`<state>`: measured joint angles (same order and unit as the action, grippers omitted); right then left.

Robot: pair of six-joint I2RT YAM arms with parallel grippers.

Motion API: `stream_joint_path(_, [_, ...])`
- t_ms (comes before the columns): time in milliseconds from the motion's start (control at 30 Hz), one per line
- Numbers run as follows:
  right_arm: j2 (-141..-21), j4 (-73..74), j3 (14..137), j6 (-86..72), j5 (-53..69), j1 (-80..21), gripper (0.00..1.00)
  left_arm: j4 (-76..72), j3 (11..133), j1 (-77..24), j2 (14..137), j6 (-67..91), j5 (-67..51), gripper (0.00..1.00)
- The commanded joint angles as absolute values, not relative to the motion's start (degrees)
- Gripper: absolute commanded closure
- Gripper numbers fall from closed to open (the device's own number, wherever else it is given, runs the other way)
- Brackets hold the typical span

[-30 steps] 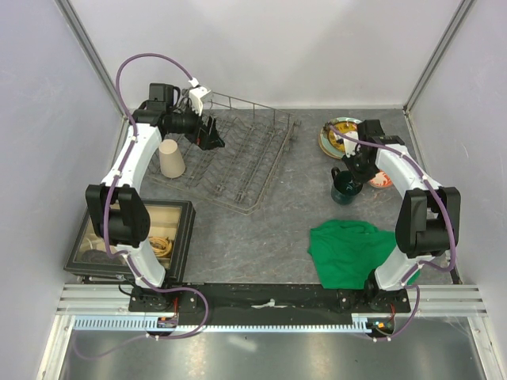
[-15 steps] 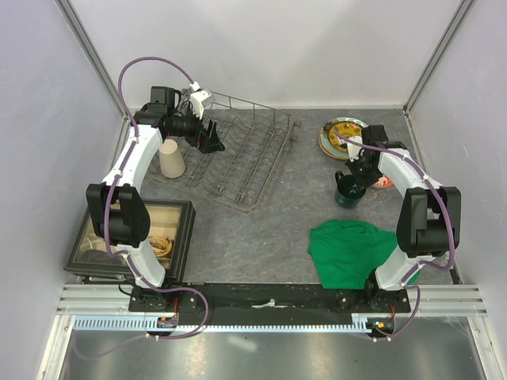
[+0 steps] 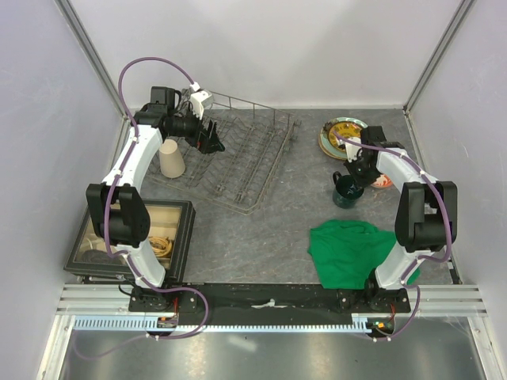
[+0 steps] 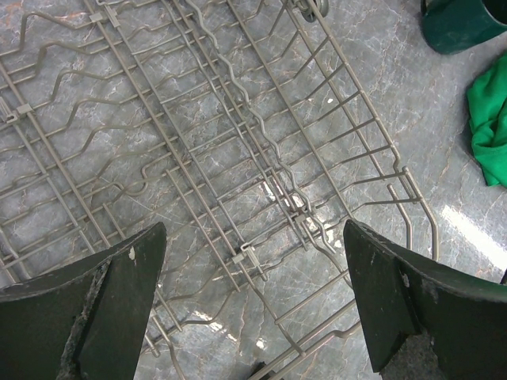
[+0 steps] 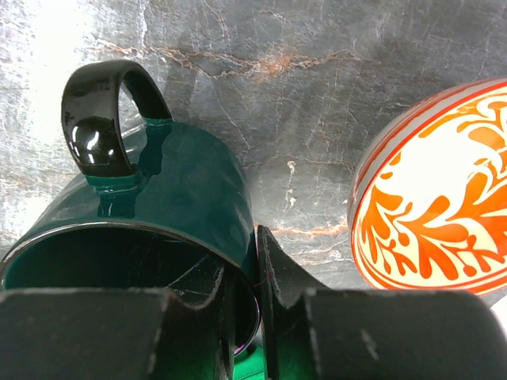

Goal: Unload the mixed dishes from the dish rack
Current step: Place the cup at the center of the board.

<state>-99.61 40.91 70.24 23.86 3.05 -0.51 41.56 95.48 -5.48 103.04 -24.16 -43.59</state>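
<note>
The grey wire dish rack [image 3: 245, 162] lies at the back left, with a tall beige cup [image 3: 171, 158] at its left end. My left gripper [image 3: 211, 139] hovers over the rack's wires [image 4: 238, 142], jaws wide open and empty [image 4: 253, 305]. My right gripper [image 3: 358, 169] is shut on the dark green mug [image 3: 346, 191], one finger inside the rim and one outside [image 5: 242, 293]. The mug's handle [image 5: 107, 119] points away from the fingers. A red-and-white bowl [image 5: 436, 214] sits just right of the mug. A yellow-patterned plate [image 3: 341, 134] lies behind it.
A green cloth [image 3: 352, 252] lies crumpled at the front right, also in the left wrist view [image 4: 491, 127]. A black-framed tray [image 3: 135, 236] sits at the front left. Frame posts stand at the back corners.
Both arms have shifted only slightly. The right gripper still holds the mug at nearly the same spot, and the left gripper stays open over the rack.
</note>
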Motion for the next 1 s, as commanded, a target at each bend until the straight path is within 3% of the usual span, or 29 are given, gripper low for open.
stream_joint_path(0, [-100.02, 38.76, 70.75, 24.34, 5.01, -0.26, 1.00, 41.40, 95.80, -5.19, 102.48, -26.54, -44.38, 0.01])
stream_joint_path(267, [-100.90, 38.50, 70.75, 24.87, 5.10, 1.58, 0.97, 41.92, 95.71, -5.19, 102.66, -26.98, -44.30, 0.01])
stream_joint_path(567, [-100.37, 39.11, 72.07, 24.78, 4.92, 1.93, 0.70, 42.28, 95.80, -5.19, 102.39, -27.42, -44.03, 0.01])
stream_joint_path(967, [-97.82, 43.06, 78.65, 23.64, 6.41, 1.93, 0.54, 42.54, 95.80, -5.19, 102.30, -27.60, -43.77, 0.01])
